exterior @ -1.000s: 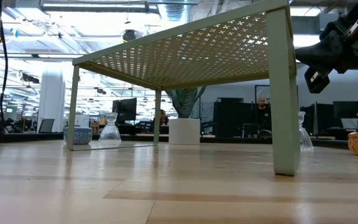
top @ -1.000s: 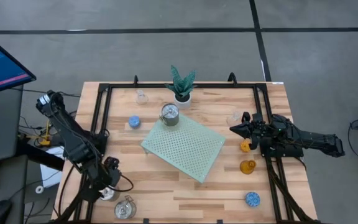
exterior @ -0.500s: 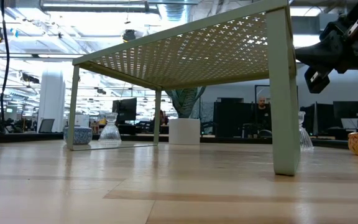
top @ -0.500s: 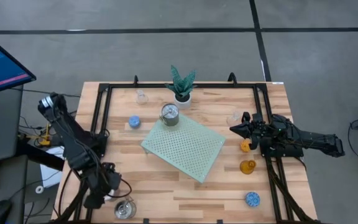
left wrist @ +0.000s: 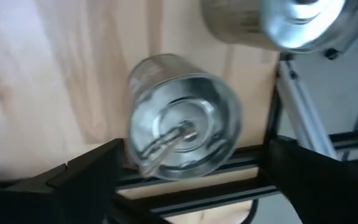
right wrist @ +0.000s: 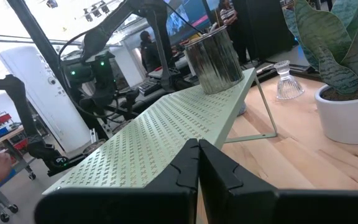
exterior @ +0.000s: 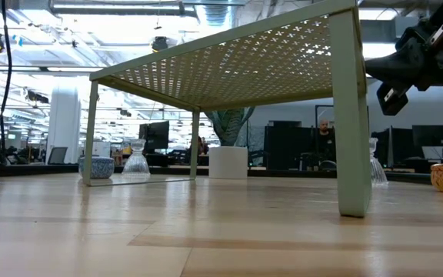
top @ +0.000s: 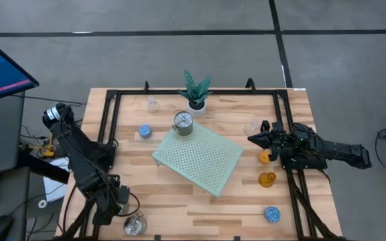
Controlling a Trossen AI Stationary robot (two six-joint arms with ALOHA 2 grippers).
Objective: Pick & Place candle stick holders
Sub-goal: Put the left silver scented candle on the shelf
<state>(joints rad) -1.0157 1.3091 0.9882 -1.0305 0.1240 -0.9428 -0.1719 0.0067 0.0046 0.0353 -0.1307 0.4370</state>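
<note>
1. Two fingers of your left gripper (left wrist: 185,180) spread wide, straddling the shiny silver metal cup holder (left wrist: 182,124) directly beneath: poised to close.
2. Right gripper (top: 254,138) pinched shut, empty, parked beside the round orange holder (top: 265,157).
3. Another silver holder (top: 183,122) already sits on the pale green perforated stand (top: 200,157).

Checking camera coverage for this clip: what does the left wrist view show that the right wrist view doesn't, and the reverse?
Only the left wrist view: two silver holders at the table's near-left corner, one between the open left gripper's fingers, untouched, the other beyond it.

Only the right wrist view: the shut right gripper, the green perforated stand with a third silver holder on top, a clear glass holder, the potted plant.

Both: the wooden tabletop.
</note>
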